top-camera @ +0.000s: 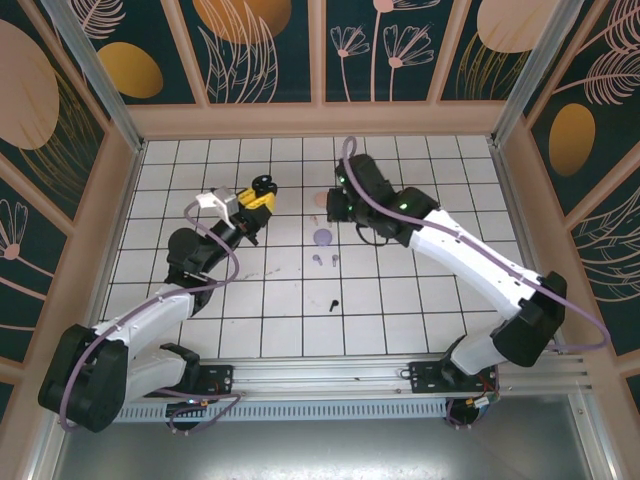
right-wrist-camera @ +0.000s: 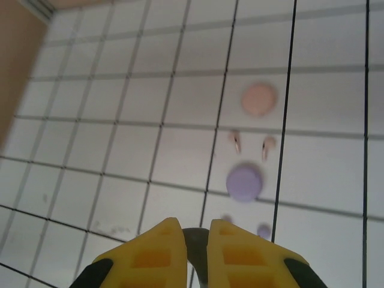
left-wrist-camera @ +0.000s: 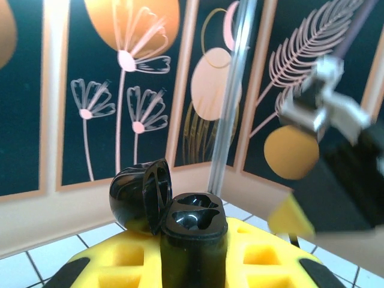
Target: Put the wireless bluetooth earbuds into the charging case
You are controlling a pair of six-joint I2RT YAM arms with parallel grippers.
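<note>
My left gripper (top-camera: 257,199) (left-wrist-camera: 193,267) is shut on the black charging case (left-wrist-camera: 193,225) (top-camera: 264,185) and holds it upright above the floor, its lid (left-wrist-camera: 139,197) hinged open and both sockets empty. My right gripper (top-camera: 337,207) (right-wrist-camera: 197,237) hovers over the tiles, shut on a dark thing that looks like a black earbud (right-wrist-camera: 197,249). Another black earbud (top-camera: 333,303) lies on the floor nearer the arm bases. Below the right gripper lie the pink earbuds (right-wrist-camera: 235,141), the lilac earbuds (right-wrist-camera: 264,230) (top-camera: 315,259), the lilac case (right-wrist-camera: 244,182) (top-camera: 323,237) and the pink case (right-wrist-camera: 259,99).
The white tiled floor (top-camera: 420,300) is boxed in by low wooden walls (top-camera: 320,120) and metal posts (left-wrist-camera: 231,96). In the left wrist view the right arm (left-wrist-camera: 336,174) stands close on the right.
</note>
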